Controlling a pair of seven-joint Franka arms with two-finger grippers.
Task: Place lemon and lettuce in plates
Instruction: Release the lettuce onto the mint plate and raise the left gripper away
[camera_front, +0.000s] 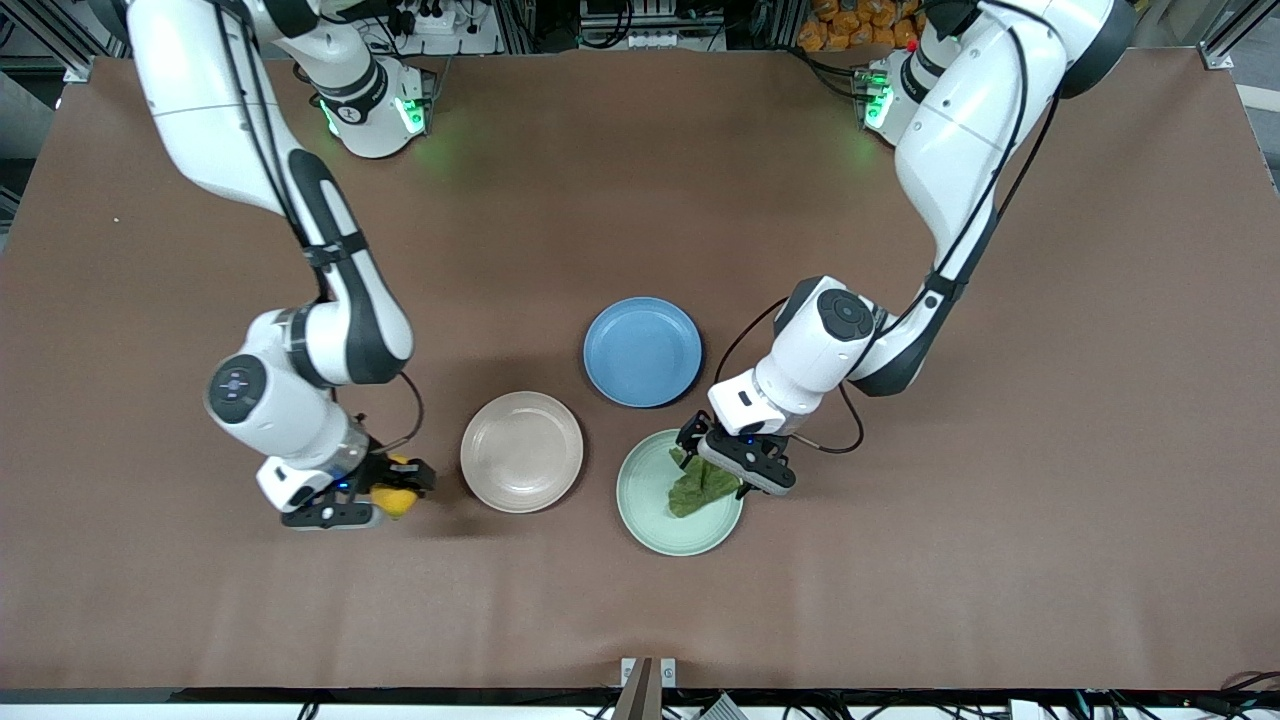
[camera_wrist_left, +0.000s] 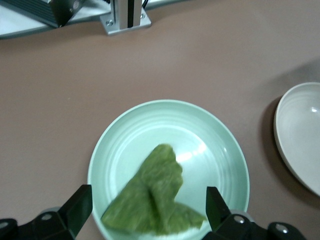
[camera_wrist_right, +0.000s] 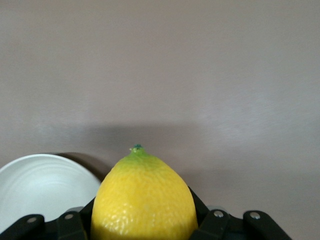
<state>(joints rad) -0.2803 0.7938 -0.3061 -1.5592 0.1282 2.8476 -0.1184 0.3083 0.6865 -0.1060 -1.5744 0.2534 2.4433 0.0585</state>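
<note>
The dark green lettuce (camera_front: 699, 490) (camera_wrist_left: 155, 195) lies in the mint green plate (camera_front: 650, 522) (camera_wrist_left: 150, 107). My left gripper (camera_front: 738, 462) (camera_wrist_left: 148, 207) hangs open just over that plate. Its two fingers (camera_wrist_left: 80, 206) stand wide on either side of the leaf, and neither touches it. My right gripper (camera_front: 388, 490) (camera_wrist_right: 144, 220) is shut on the yellow lemon (camera_front: 397, 497) (camera_wrist_right: 144, 200). It holds the lemon low over bare table, beside the beige-pink plate (camera_front: 521, 451) (camera_wrist_right: 40, 182) toward the right arm's end. The beige-pink plate holds nothing.
A blue plate (camera_front: 642, 351) sits farther from the front camera than the other two plates, close to both. The beige-pink plate's rim (camera_wrist_left: 300, 135) shows beside the mint green one in the left wrist view. Brown table cloth (camera_front: 900, 560) spreads all round.
</note>
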